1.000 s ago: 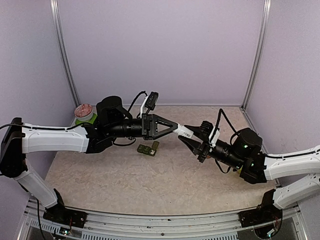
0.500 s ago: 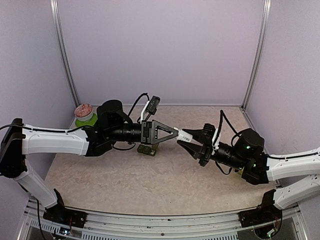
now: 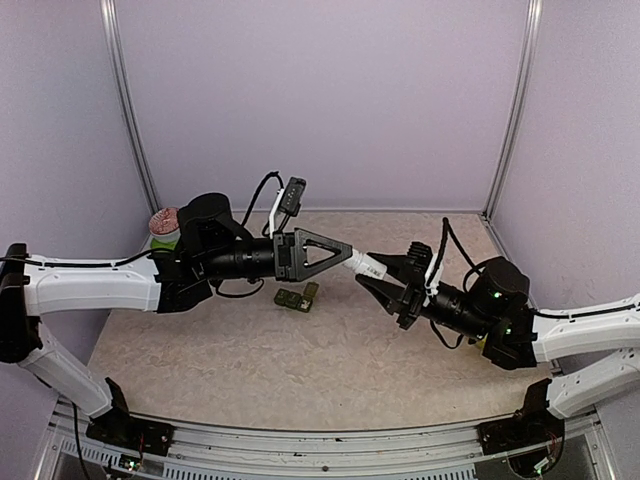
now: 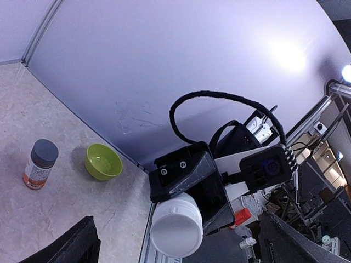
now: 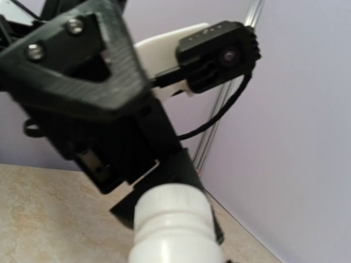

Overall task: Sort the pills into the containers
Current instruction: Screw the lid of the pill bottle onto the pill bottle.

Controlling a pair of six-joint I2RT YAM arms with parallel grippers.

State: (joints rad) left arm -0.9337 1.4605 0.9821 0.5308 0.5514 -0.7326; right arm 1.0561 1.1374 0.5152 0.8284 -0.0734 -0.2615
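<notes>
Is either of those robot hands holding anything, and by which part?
The right hand holds a white bottle by its lower body, capped end toward the left hand, which is open and grips nothing.

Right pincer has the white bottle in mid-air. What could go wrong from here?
1. The bottle hangs above the table in the right pincer alone; a weak grip could drop it near the containers.
2. The open left pincer sits close at the bottle's end; pulling back crooked may knock it loose.
</notes>
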